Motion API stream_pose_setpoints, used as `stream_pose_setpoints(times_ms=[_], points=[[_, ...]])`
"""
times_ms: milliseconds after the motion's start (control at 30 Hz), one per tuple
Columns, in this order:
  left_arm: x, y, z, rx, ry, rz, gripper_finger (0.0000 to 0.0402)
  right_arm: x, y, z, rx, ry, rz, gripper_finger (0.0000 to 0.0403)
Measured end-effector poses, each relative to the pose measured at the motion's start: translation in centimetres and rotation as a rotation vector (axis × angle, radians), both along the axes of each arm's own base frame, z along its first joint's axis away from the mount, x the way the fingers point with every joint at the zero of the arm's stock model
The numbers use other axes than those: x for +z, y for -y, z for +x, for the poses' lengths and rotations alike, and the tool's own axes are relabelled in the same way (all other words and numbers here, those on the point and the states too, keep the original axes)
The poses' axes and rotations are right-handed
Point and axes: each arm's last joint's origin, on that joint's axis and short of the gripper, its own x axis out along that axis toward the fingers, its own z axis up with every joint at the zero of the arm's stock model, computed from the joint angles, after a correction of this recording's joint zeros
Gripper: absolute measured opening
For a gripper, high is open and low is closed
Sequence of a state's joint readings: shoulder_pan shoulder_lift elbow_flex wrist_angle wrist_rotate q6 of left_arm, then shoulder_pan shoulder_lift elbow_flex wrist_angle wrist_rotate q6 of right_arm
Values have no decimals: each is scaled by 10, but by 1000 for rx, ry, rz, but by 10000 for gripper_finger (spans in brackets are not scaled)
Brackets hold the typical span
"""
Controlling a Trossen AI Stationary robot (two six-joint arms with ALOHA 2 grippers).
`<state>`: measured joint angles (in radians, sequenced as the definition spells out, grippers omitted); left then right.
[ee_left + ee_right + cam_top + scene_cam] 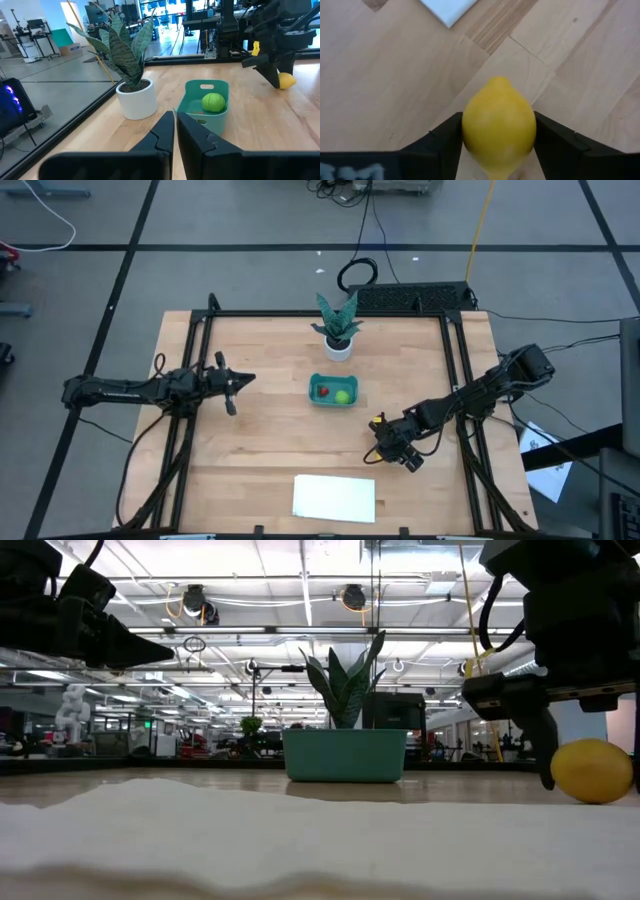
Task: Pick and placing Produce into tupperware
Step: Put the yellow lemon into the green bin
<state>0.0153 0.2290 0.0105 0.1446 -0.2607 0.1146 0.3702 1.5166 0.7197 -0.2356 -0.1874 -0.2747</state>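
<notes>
With the lime (pixel 213 102) and red fruit (pixel 322 391) already in the tub (pixel 333 391), only the lemon (pixel 499 126) remains, between the right gripper's (pixel 499 150) fingers on the table (pixel 250 450), already clamped; the left gripper (pixel 175 131) waits pinched closed.

You have the tupperware (pixel 333 391) near the middle of the counter (pixel 260 440), holding two pieces of produce, one (pixel 322 391) left of the other (pixel 341 394). The potted plant (pixel 338 328) stands just behind it. The lemon-like fruit (pixel 499 128) sits on the counter to the container's right and nearer the front (between the right gripper's (pixel 385 450) jaws). The flat sheet (pixel 334 498) lies at the front edge. The left gripper (pixel 232 383) hangs well left of the container.
</notes>
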Motion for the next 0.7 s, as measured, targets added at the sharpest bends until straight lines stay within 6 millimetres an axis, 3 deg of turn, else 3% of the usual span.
stream_pose_setpoints(times_ms=[267,700], points=[[0,0,0,-1,0,0,26,12,6,2,-34,48,20,196],[-1,0,0,0,-7,4,26,62,31,18,-153,61,25,195]])
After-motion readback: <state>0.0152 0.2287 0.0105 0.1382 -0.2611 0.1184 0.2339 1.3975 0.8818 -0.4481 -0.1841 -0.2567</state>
